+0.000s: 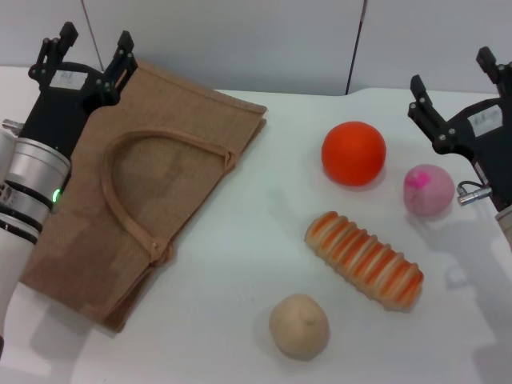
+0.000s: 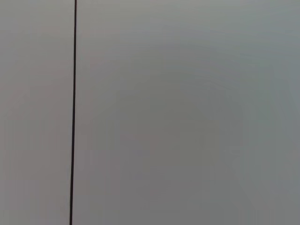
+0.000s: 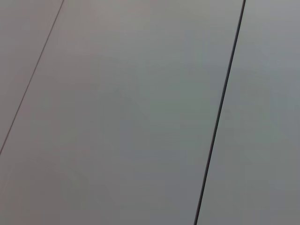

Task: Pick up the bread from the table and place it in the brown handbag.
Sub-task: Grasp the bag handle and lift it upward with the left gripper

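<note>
The bread (image 1: pixel 365 259), a ribbed loaf with orange and cream stripes, lies on the white table (image 1: pixel 240 320) right of centre. The brown handbag (image 1: pixel 144 192) lies flat at the left, its looped handles on top. My left gripper (image 1: pixel 90 46) is raised at the far left over the bag's back corner, fingers apart and empty. My right gripper (image 1: pixel 452 80) hovers at the far right, behind the pink ball, also open and empty. Both wrist views show only a grey panelled wall.
An orange ball (image 1: pixel 354 153) sits behind the bread. A pink ball (image 1: pixel 429 190) lies to its right, near my right arm. A round beige lump (image 1: pixel 299 326) rests in front of the bread.
</note>
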Action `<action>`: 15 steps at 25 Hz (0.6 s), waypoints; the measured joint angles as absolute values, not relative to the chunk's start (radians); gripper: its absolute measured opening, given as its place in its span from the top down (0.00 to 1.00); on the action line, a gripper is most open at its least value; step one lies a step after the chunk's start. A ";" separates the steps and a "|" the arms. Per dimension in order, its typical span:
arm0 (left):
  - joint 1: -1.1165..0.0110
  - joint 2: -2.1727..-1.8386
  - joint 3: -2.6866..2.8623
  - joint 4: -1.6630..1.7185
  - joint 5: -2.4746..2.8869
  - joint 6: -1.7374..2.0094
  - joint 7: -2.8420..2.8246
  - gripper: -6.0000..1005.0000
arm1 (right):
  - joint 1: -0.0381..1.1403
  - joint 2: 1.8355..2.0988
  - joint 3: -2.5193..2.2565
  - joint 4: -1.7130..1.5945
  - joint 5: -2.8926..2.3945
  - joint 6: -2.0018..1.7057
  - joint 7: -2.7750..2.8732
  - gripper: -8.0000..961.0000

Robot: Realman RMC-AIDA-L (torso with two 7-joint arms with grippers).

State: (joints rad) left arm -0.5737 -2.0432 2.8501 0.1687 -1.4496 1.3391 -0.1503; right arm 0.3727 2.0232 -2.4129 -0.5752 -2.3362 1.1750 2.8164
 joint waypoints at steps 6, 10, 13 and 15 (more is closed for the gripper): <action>-0.574 -2.043 2.850 0.169 -1.450 1.338 -0.150 0.17 | 0.373 2.023 -2.413 -0.575 -2.336 1.175 2.816 0.08; -0.574 -2.043 2.850 0.169 -1.450 1.334 -0.151 0.17 | 0.373 2.023 -2.413 -0.575 -2.336 1.175 2.816 0.08; -0.576 -2.041 2.853 0.168 -1.447 1.318 -0.206 0.17 | 0.373 2.023 -2.413 -0.575 -2.336 1.175 2.816 0.08; -0.582 -2.036 2.858 0.158 -1.439 1.289 -0.298 0.17 | 0.373 2.023 -2.413 -0.571 -2.336 1.175 2.816 0.08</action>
State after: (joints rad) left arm -0.5818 -2.0356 2.8576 0.1577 -1.4391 1.2887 -0.2984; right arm 0.3727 2.0232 -2.4129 -0.5708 -2.3362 1.1750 2.8163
